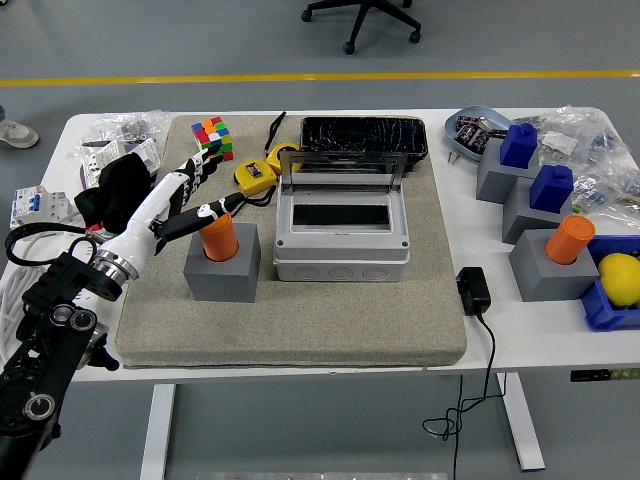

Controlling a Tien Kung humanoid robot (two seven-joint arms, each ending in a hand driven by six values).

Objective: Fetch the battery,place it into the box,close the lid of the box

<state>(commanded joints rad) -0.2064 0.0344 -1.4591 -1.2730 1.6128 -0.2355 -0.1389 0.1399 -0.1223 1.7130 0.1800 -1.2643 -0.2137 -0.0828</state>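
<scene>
A white table (520, 350) stands on grey floor (150, 40) crossed by a yellow line (300, 77).

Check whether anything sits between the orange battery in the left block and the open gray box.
Nothing visible does. The orange battery stands in its gray block just left of the gray box, whose lid is raised at the back. The left hand is at the battery; it is open, not gripping.

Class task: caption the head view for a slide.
Left hand reaches the orange battery in its grey holder; grey box stands open.
</scene>
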